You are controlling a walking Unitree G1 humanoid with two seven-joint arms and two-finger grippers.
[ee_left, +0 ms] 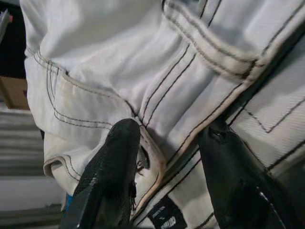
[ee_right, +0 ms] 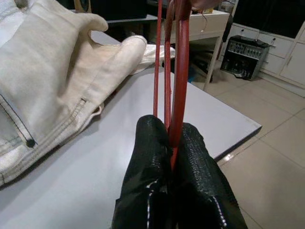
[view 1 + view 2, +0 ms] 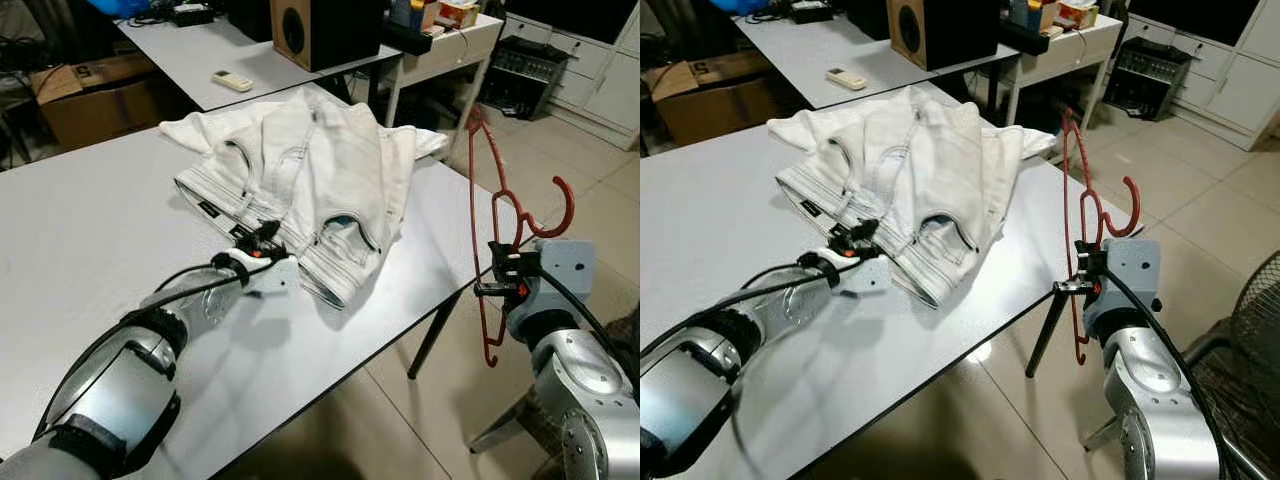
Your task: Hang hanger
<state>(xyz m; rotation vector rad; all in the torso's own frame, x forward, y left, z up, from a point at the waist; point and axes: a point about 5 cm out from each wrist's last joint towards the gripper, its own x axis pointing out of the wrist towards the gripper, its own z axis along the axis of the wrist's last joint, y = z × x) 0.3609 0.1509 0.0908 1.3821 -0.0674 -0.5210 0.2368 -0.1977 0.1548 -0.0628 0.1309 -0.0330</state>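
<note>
Red plastic, thin and wiry, marks the hanger (image 3: 497, 235), which the right gripper (image 3: 497, 283) holds clamped between its two black fingers, out past the right-hand edge of the table (image 3: 90, 220) and over the tiled floor. It is held turned on its side, its flat face toward the head camera, its hook curling toward the robot's right; the right wrist view shows the fingers pressed together around the red bars. So the pick-up of the hanger looks done. The white jeans (image 3: 300, 180) lie folded in a loose heap near the table's far right corner, their waistband toward the robot. The left gripper (image 1: 167, 176) has its fingers apart, straddling the waistband hem by the dark label, touching or nearly touching the cloth but not closed on it as far as the left wrist view shows. Hanger and jeans are well apart, and nothing is threaded through or draped over the hanger. My reading is that the job is at an early-middle stage: one hand has its tool, the other is setting up a grasp on the garment. Left to do, probably, are gripping the jeans, bringing them to the hanger, and hanging it somewhere; no rail or hook can be made out.
</note>
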